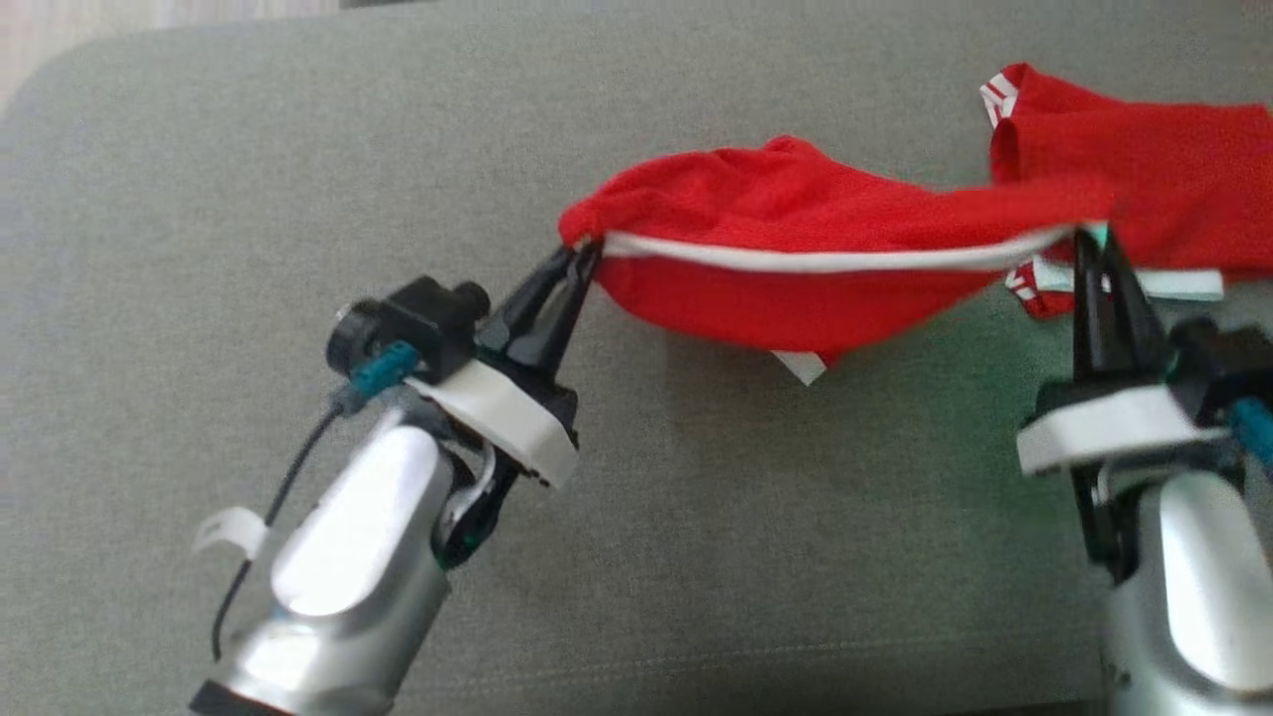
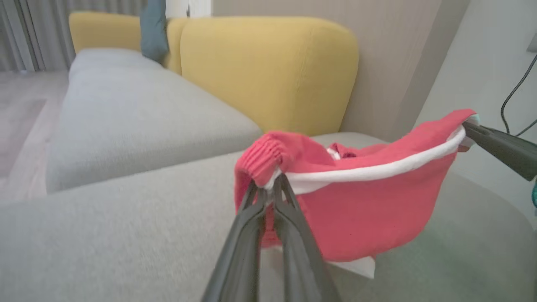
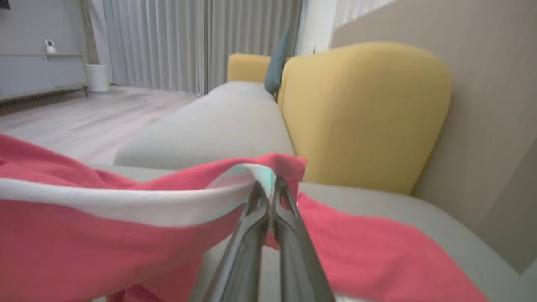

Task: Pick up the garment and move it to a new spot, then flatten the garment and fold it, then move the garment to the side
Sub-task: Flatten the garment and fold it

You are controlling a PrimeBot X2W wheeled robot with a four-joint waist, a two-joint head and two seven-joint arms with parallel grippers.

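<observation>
- Over the far right part of the grey sofa seat (image 1: 298, 149), we see one red garment (image 1: 796, 268) with a white band, slung between two grippers. Its middle sags low over the seat, and another red garment lies flat by the seat's right edge.
- The left gripper (image 1: 587, 249) has its jaws pinched together on the garment's left end, at the band.
- The right gripper (image 1: 1089, 239) has its jaws closed on the band at the right end.
- The left wrist view adds two yellow back cushions (image 2: 268, 71) at the seat's edge beyond the garment, with one teal pillow (image 2: 153, 29) between them.
- The right wrist view adds grey curtains (image 3: 201, 42), a pale floor (image 3: 84, 113) and one white pot (image 3: 97, 77).
</observation>
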